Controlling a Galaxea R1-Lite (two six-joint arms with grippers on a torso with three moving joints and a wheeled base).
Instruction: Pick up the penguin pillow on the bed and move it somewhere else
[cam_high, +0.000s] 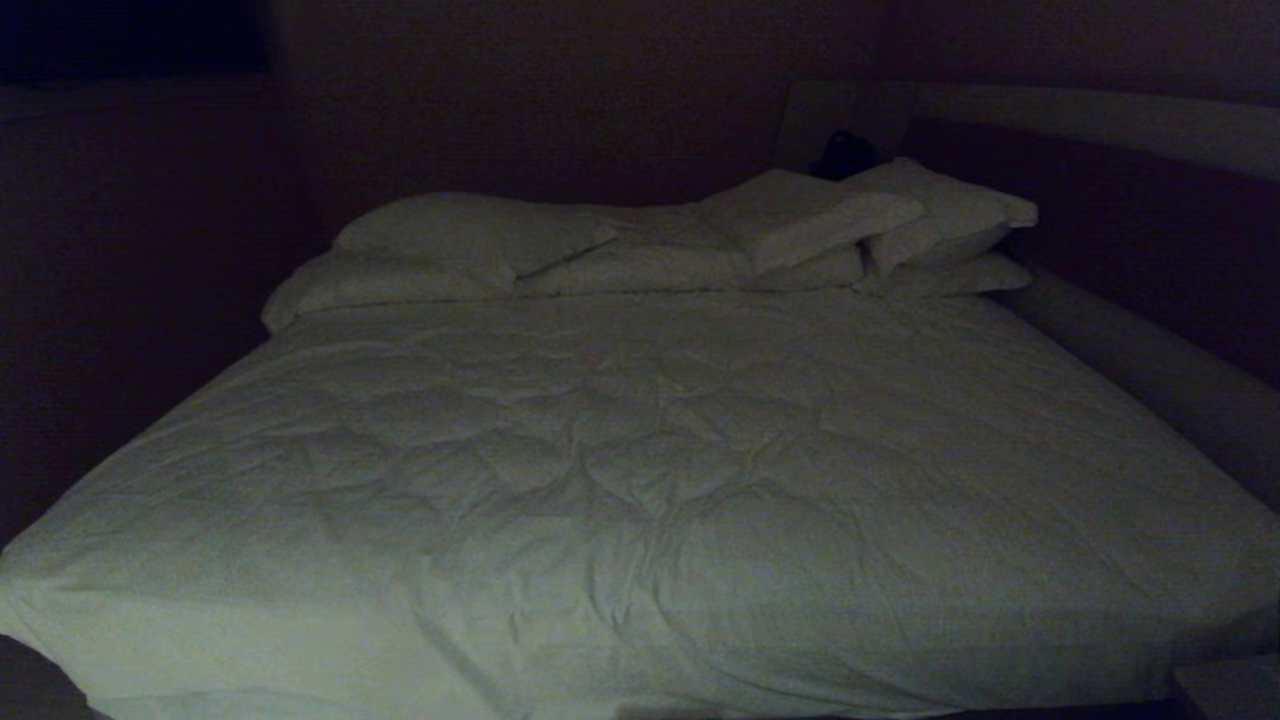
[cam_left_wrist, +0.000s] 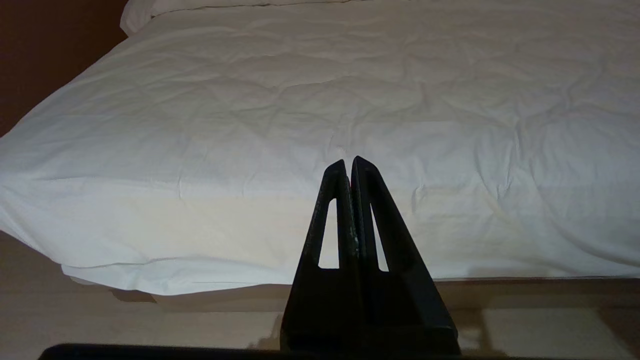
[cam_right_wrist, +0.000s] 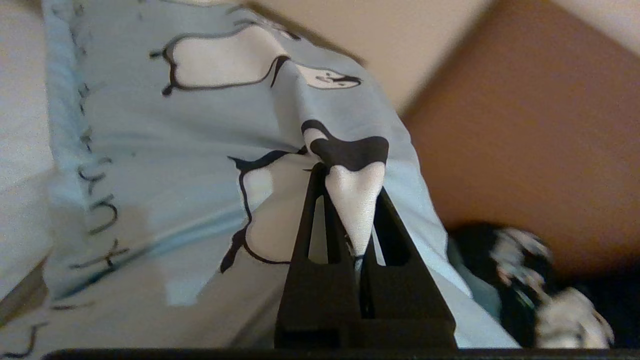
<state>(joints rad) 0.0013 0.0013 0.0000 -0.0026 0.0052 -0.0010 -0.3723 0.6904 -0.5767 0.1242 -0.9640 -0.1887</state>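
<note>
From my head camera, in dim light, I see the bed (cam_high: 640, 480), large, with a wrinkled white quilted duvet and a pale padded frame along its right side. Plain white pillows (cam_high: 780, 235) are stacked along the head end. A small dark shape sits behind them; I cannot tell what it is. Neither of my arms appears here, and no printed pillow lies on the duvet.

From my left wrist camera, my left pincer (cam_left_wrist: 349, 162), black and wedge-shaped, has its two fingers pressed together on nothing. It hangs just off the near edge of the duvet, above the pale frame.

From my right wrist camera, my right pincer (cam_right_wrist: 350, 210) is pinching a fold of the penguin pillow (cam_right_wrist: 200, 125), a soft grey-blue rectangular cushion printed with black-and-white penguins and handwritten lettering. A peak of fabric is squeezed between the fingers. The rest of the pillow spreads away from the grip, with a brown and tan background behind it. A blurred dark and white object (cam_right_wrist: 530, 280) sits beside it; I cannot identify it.

My judgement of the risk: I hold only a thin pinch of cover, not the filling. The pillow's weight could pull that fold free during a swing, dropping it short of wherever I set it.
</note>
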